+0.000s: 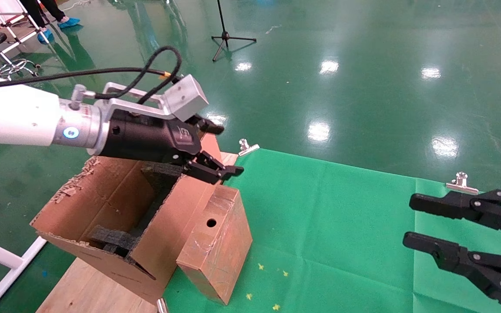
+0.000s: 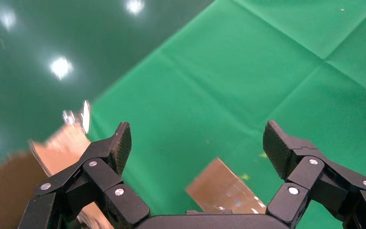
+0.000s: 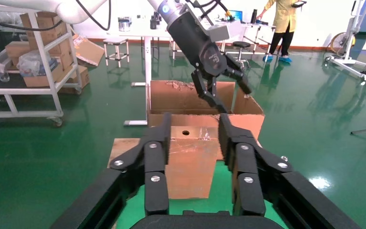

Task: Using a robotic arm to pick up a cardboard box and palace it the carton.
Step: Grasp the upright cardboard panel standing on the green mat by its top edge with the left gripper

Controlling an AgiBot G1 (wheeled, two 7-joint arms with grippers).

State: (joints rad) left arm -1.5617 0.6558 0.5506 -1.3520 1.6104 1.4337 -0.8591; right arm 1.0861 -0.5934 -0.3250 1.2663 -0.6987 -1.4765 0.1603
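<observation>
My right gripper [image 1: 411,224] waits parked at the near right, jaws apart. The cardboard box [image 1: 215,243] stands on the green cloth [image 1: 342,226], touching the carton [image 1: 115,217] on its left. Just beyond and above it my left gripper [image 1: 220,150] hangs open and empty. I judge I should lower squarely over the box's top before closing.

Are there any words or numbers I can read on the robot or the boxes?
No words or numbers can be read.
Left gripper: a small pale logo mark on its black body, too small to read.
Cardboard box: only a round hole and worn tape, no print.
Carton: no print visible.
</observation>
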